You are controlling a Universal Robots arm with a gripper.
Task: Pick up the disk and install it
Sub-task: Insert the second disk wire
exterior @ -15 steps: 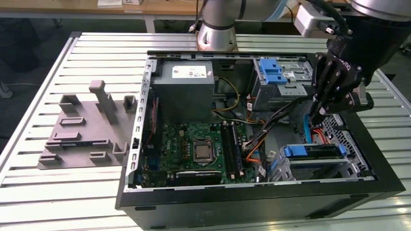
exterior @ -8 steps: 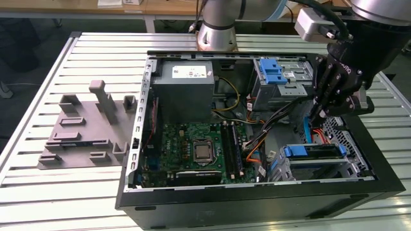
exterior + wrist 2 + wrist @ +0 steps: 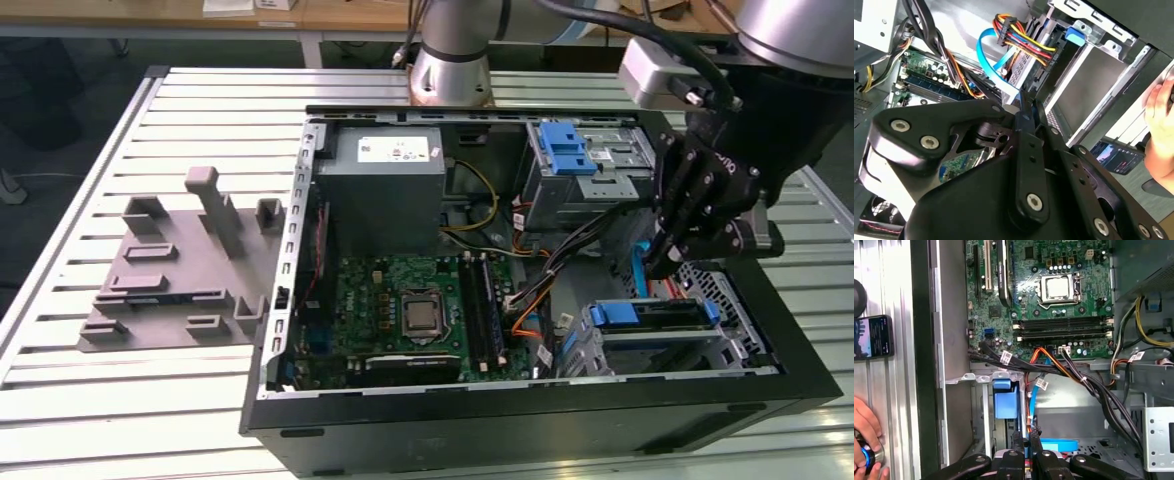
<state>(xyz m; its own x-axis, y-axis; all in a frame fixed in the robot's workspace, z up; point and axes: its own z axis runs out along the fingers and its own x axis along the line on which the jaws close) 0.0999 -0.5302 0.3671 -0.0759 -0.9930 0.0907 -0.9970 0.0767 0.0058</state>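
Exterior view, left to right. A grey fixture block (image 3: 180, 270) lies on the slatted table (image 3: 80, 420), at 9 o'clock from the open computer case (image 3: 534, 420). Inside the case is the motherboard (image 3: 407, 315), with the power supply (image 3: 387, 190) at 12 o'clock from it. The gripper (image 3: 663, 262) hangs at 3 o'clock from the motherboard. Its jaws are drawn close together at the end of the blue cable inside the case. A filled drive bay (image 3: 654, 320) sits at 6 o'clock from the jaws.
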